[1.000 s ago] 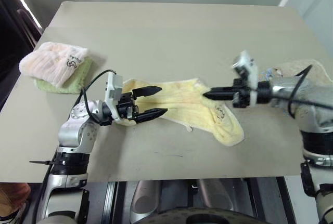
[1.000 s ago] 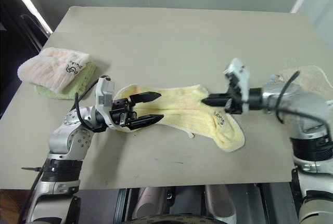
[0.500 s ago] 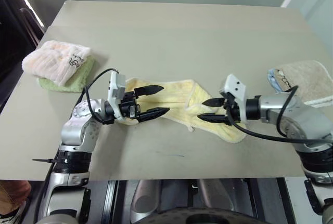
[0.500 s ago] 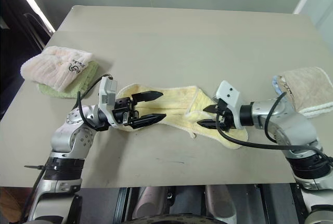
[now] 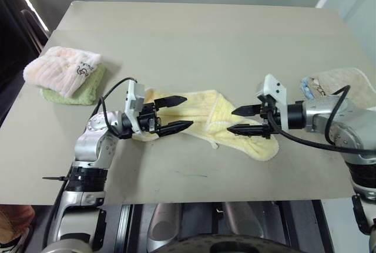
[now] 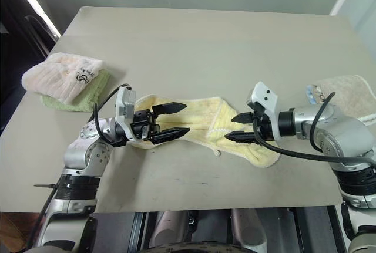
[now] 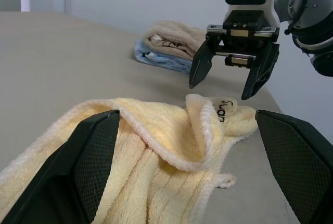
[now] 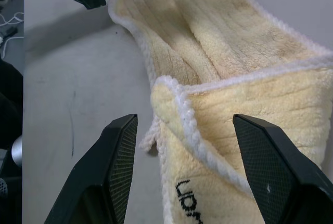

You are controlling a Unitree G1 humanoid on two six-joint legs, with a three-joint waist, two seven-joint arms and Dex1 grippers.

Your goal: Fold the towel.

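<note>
Both claws hover spread and empty over a beige worktop (image 5: 194,36) backed by a grey wall: the left claw (image 5: 175,113) above one end of the pale yellow towel (image 5: 202,115), the right claw (image 5: 242,120) above the other, where dark lettering, too partial to read, marks a folded-over corner. A pink-white towel on green cloth (image 5: 66,75) lies well left of the yellow towel, a beige towel on blue cloth (image 5: 338,84) right. A moment ago the right claw was already open over that corner.

Rumpled towel (image 6: 200,121) between open jaws
</note>
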